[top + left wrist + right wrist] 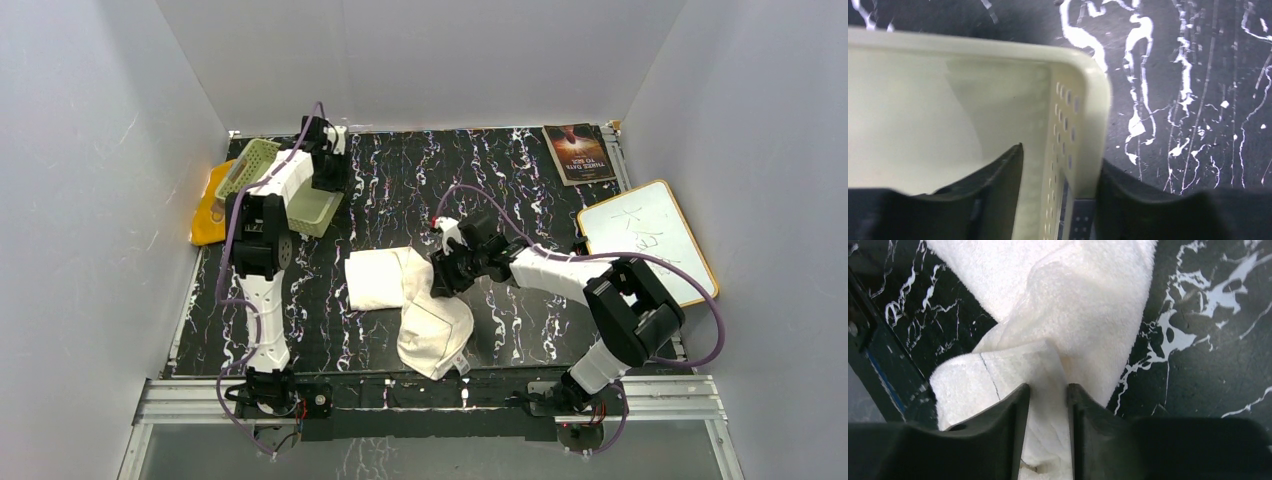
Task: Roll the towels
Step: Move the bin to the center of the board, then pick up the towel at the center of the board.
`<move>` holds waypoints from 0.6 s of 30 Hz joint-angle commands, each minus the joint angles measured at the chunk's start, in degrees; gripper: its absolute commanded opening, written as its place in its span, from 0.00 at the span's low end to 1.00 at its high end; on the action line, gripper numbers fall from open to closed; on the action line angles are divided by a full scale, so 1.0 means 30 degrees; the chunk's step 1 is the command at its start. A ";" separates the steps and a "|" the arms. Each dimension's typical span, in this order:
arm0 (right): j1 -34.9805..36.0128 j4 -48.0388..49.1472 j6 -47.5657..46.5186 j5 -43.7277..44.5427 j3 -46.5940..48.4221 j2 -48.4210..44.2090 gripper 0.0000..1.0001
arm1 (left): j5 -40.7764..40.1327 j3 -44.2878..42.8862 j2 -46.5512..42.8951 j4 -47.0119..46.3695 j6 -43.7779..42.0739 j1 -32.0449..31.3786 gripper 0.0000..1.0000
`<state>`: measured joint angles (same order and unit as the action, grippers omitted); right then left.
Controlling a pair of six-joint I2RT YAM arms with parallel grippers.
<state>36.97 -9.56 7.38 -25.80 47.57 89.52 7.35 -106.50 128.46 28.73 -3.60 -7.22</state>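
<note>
The cream-white towel (380, 280) lies crumpled in the middle of the black marbled table, part folded flat and part bunched toward the front. My right gripper (443, 278) sits on its right side. In the right wrist view a raised fold of this towel (1013, 365) fills the gap of the right gripper (1048, 390), both fingers pressing on it. The orange-yellow towel (208, 215) pokes out at the far left beside the basket. My left gripper (1062, 156) straddles the basket's wall, the inner finger standing off it, jaws open.
The pale green slotted basket (255, 160) stands at the back left; its perforated wall (1068, 115) runs between the left fingers. A dark book (578, 152) lies at the back right and a whiteboard (648, 238) at the right edge. Grey walls enclose the table.
</note>
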 commanded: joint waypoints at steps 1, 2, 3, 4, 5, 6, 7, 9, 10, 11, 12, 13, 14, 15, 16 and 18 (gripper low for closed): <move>0.0176 0.1333 -0.0148 -0.1167 0.1322 0.0276 0.17 | -0.0505 -0.0548 -0.2448 0.1399 0.0716 0.0591 0.53; 0.0181 0.1154 -0.0145 -0.1204 0.1433 0.0326 0.05 | -0.0648 -0.0453 -0.3018 0.1262 0.0907 0.0591 0.57; 0.0182 0.1011 -0.0145 -0.1176 0.1516 0.0347 0.00 | -0.0802 -0.0296 -0.3583 0.1200 0.1093 0.0591 0.59; 0.0182 0.0725 -0.0188 -0.1044 0.1600 0.0262 0.00 | -0.0986 -0.0110 -0.4207 0.1196 0.1273 0.0591 0.59; 0.0178 0.0302 -0.0285 -0.0852 0.1819 0.0101 0.00 | -0.1239 0.0140 -0.4834 0.1207 0.1497 0.0591 0.60; 0.0176 -0.0337 -0.0385 -0.0561 0.2114 -0.0183 0.00 | -0.1447 0.0578 -0.5572 0.1216 0.1716 0.0591 0.60; 0.0156 -0.1036 -0.0501 -0.0096 0.2437 -0.0618 0.00 | -0.1473 0.1167 -0.6308 0.1180 0.1908 0.0577 0.62; -0.0042 -0.1815 -0.0553 0.1119 0.2844 -0.2369 0.00 | -0.1234 0.2824 -0.8012 0.0931 0.2041 0.0263 0.81; -0.0315 -0.1759 -0.0261 0.1612 0.2792 -0.3260 0.00 | -0.1534 0.3623 -0.8883 0.0888 0.1879 -0.0270 0.86; -0.0843 -0.1335 0.0145 0.1725 0.2554 -0.4071 0.00 | -0.2168 0.4379 -0.9215 0.1022 0.1683 -0.0930 0.87; -0.1576 -0.0945 0.0727 0.1590 0.2338 -0.4718 0.00 | -0.2826 0.5030 -0.9624 0.1262 0.1600 -0.1693 0.87; -0.2440 -0.0859 0.1246 0.1550 0.2157 -0.5231 0.00 | -0.3374 0.5624 -0.9800 0.1530 0.1677 -0.2393 0.87; -0.3390 -0.0834 0.1765 0.1629 0.2039 -0.5643 0.00 | -0.3852 0.6233 -0.9953 0.1721 0.1994 -0.2979 0.87; -0.4245 -0.0860 0.2262 0.2097 0.1904 -0.6020 0.00 | -0.4117 0.6862 -1.0200 0.1767 0.2466 -0.3367 0.87; -0.5092 -0.0904 0.2753 0.2851 0.1725 -0.6368 0.00 | -0.4033 0.7702 -1.0454 0.1560 0.3155 -0.3602 0.86; -0.6621 -0.0784 0.3434 0.3402 0.1245 -0.6841 0.00 | -0.3244 0.9594 -1.1022 0.0460 0.4520 -0.3786 0.86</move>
<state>24.49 -13.89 11.84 -21.39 52.10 71.48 -1.85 -87.07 95.39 29.47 3.36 -16.67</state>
